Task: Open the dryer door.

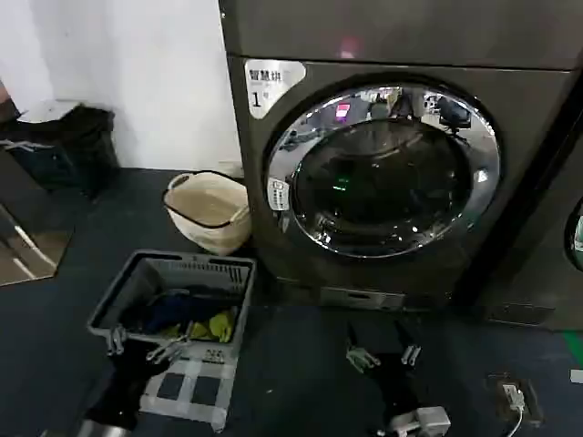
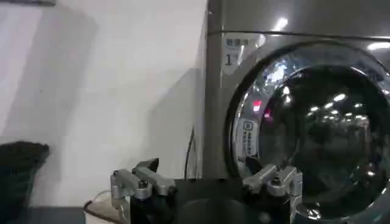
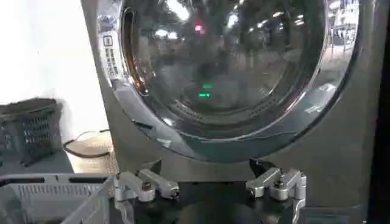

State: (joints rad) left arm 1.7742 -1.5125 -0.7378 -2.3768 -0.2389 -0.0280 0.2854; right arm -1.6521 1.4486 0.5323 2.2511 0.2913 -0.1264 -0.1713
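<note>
The dryer door (image 1: 383, 170) sits fully closed on the dryer (image 1: 401, 55); both the left gripper (image 1: 146, 346) and right gripper (image 1: 383, 355) hang spread, low, well apart from it

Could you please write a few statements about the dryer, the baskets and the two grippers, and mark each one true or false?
1. The dryer door is shut against the dryer. True.
2. The right gripper grips the door's chrome ring. False: it is low before the machine, open, touching nothing.
3. The grey basket is empty. False: blue and yellow items lie inside.
4. The left gripper is open by the grey basket. True.
5. A cream basket sits left of the dryer. True.
</note>
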